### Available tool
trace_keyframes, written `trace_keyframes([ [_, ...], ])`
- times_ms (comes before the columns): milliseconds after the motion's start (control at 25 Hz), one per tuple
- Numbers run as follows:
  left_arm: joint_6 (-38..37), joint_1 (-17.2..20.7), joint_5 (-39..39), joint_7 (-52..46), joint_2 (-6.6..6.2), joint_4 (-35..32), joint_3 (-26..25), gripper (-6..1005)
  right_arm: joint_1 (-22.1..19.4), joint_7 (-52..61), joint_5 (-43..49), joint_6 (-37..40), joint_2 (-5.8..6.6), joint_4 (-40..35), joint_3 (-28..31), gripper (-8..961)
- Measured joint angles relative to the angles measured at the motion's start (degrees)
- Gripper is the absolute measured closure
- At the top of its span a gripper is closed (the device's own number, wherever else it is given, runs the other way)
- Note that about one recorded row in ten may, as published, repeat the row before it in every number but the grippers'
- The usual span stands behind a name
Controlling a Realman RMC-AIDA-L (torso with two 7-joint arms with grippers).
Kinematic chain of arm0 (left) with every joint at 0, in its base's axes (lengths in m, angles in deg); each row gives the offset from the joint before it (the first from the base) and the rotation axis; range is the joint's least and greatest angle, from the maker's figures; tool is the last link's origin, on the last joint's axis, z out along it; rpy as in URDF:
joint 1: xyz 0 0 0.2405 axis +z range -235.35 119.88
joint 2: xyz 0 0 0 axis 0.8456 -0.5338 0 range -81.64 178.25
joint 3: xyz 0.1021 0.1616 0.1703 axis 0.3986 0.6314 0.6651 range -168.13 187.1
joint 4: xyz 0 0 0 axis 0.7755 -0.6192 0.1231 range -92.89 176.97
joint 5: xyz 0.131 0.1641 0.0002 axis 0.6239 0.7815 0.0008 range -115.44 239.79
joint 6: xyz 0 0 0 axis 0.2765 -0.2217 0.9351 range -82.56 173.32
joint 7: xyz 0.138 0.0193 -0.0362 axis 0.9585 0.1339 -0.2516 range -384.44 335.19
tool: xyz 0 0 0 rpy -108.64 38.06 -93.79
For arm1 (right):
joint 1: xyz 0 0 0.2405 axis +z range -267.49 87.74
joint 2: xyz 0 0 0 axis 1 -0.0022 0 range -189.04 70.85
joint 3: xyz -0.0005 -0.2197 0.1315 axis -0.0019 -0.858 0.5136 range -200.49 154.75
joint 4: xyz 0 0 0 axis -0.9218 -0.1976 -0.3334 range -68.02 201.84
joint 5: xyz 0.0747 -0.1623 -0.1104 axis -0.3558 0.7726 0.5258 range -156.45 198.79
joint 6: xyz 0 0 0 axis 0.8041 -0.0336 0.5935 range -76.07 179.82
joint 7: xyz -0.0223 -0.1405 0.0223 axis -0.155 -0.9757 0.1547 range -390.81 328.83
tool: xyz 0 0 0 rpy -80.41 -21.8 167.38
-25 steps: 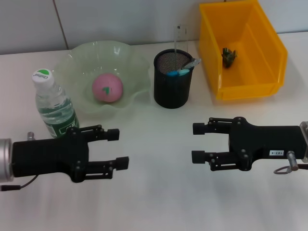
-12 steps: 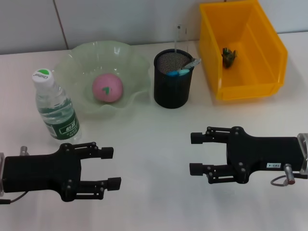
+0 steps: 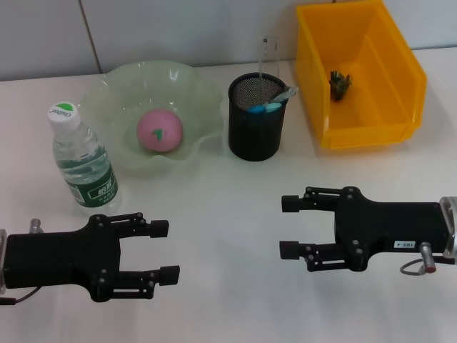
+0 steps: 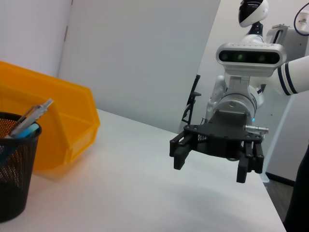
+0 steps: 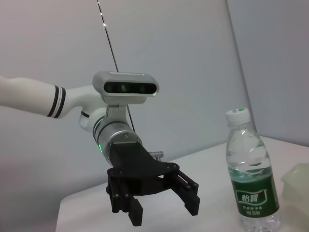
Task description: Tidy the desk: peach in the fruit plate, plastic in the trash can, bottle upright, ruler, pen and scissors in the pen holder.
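While both arms hover low over the near part of the white desk (image 3: 228, 207), the left gripper (image 3: 163, 249) and the right gripper (image 3: 288, 226) have their jaws wide open and empty. Behind them stand an upright clear plastic water bottle (image 3: 82, 161), a pale green scalloped glass plate (image 3: 196, 93) holding the pink peach (image 3: 159, 131), a black mesh pen holder (image 3: 255, 128) with pens, and a yellow plastic bin (image 3: 371, 121) containing a dark crumpled scrap (image 3: 338, 83).
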Motion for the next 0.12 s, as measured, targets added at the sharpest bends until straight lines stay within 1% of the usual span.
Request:
trace_keyframes([
  [120, -0.01, 0.07, 0.00, 0.01, 0.01, 0.01, 0.00, 211, 0.14, -0.01, 0.00, 0.00, -0.12, 0.00, 0.07, 186],
])
